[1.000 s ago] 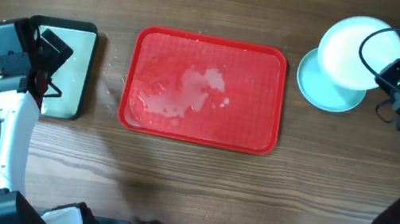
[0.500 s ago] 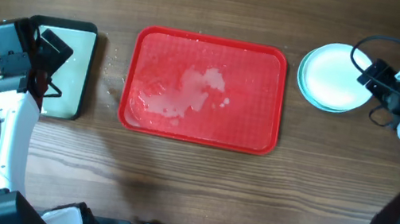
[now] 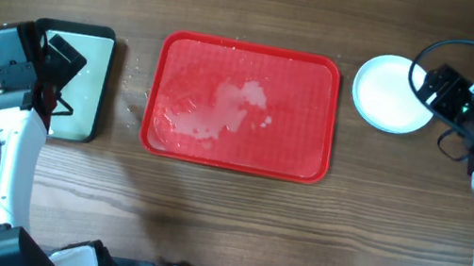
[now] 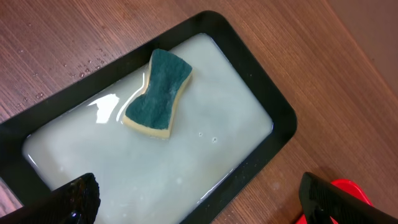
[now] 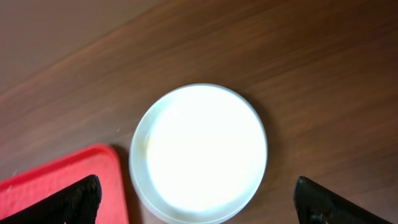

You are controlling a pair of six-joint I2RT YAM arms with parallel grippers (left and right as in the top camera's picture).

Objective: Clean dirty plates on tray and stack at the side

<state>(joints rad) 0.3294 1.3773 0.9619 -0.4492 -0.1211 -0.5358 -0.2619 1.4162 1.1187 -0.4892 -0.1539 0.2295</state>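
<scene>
The plates sit stacked on the desk just right of the tray, the white one uppermost. Stacking looks done: the right end effector is wide and empty above them and the left end effector is wide over the black pan, so only withdrawal remains.

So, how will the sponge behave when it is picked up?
The sponge lies in milky liquid, so it is probably soaked, heavier and dripping. It looks soft, so a grip would likely squash it.

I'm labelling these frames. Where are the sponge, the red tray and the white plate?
sponge (image 4: 157, 93), left wrist view, green top face.
red tray (image 3: 304, 134), overhead view, bare right floor.
white plate (image 5: 202, 152), right wrist view, its centre.
</scene>
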